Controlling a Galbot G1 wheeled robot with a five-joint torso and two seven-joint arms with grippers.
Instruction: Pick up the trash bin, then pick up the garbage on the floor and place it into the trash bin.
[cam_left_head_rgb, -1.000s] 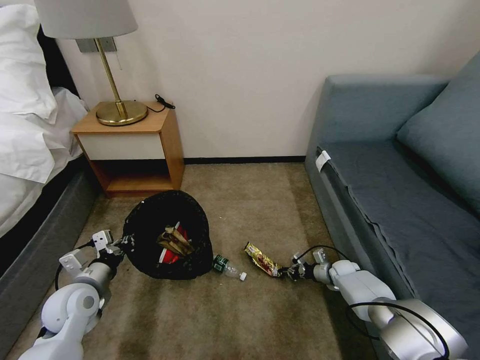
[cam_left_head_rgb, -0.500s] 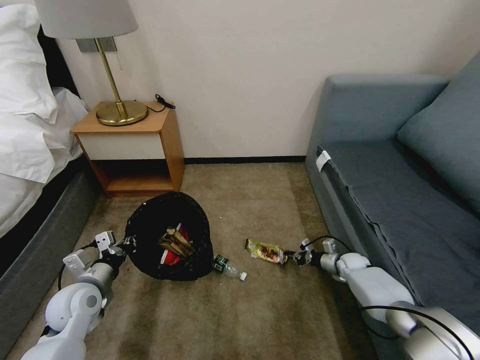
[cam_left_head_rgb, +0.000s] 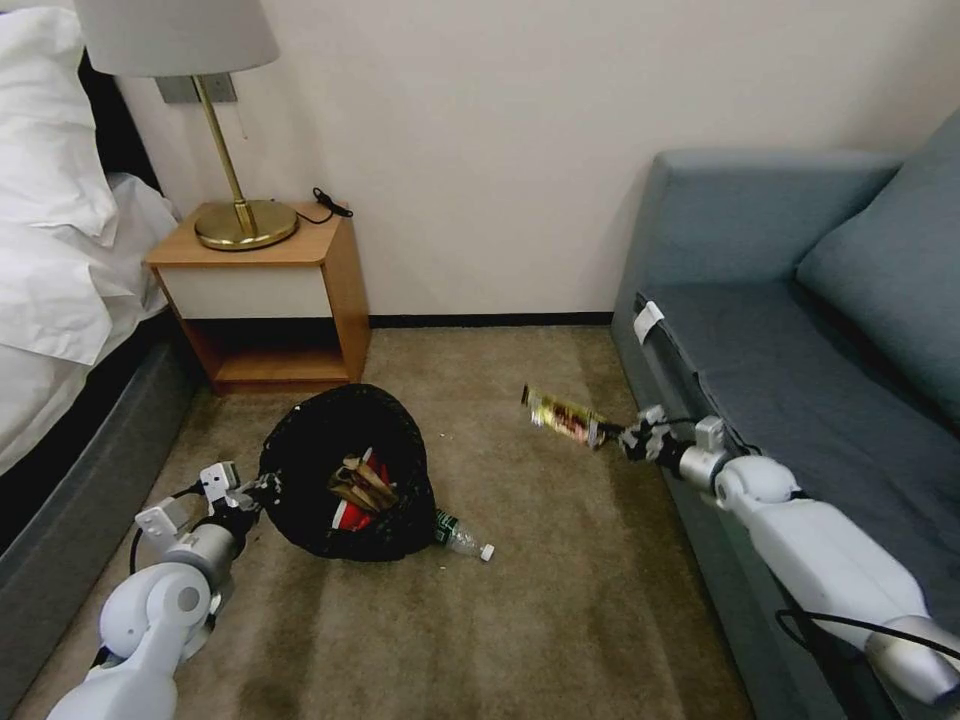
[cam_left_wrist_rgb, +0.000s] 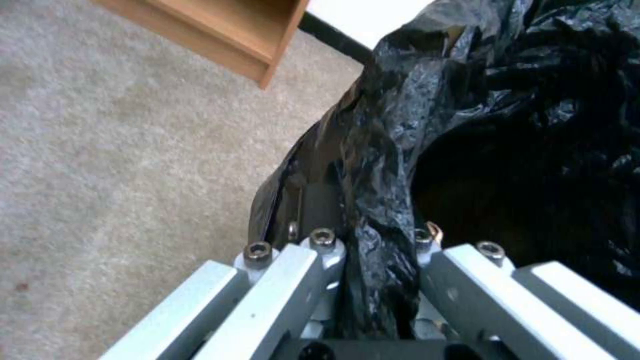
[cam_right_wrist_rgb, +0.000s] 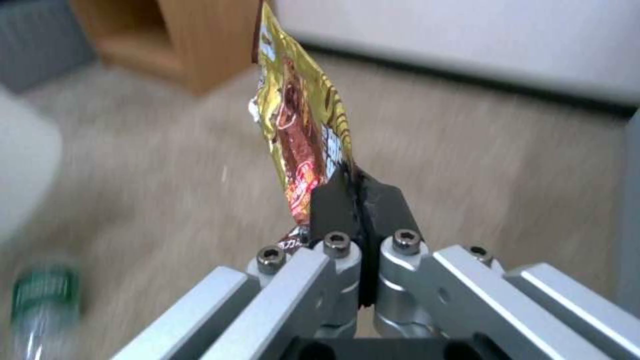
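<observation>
The trash bin (cam_left_head_rgb: 345, 470) with its crinkly black bag is tilted above the carpet, and my left gripper (cam_left_head_rgb: 262, 487) is shut on its rim (cam_left_wrist_rgb: 373, 220). Inside lie a crumpled brown paper bag (cam_left_head_rgb: 362, 480) and a red snack packet (cam_left_head_rgb: 350, 512). My right gripper (cam_left_head_rgb: 612, 433) is shut on one end of the long gold-yellow wrapper (cam_left_head_rgb: 562, 414) (cam_right_wrist_rgb: 300, 130), held in the air right of the bin. A small clear bottle (cam_left_head_rgb: 460, 535) with a green label (cam_right_wrist_rgb: 43, 290) lies on the carpet against the bin's right side.
A wooden nightstand (cam_left_head_rgb: 270, 300) with a brass lamp (cam_left_head_rgb: 235, 215) stands by the wall behind the bin. A bed (cam_left_head_rgb: 60, 300) runs along the left, a grey-blue sofa (cam_left_head_rgb: 800, 350) along the right. Open carpet (cam_left_head_rgb: 500, 630) lies in front.
My right gripper has lifted the gold-yellow wrapper off the carpet, up and away toward the wall. The bin in my left gripper has shifted slightly right; the bottle has stayed put.
</observation>
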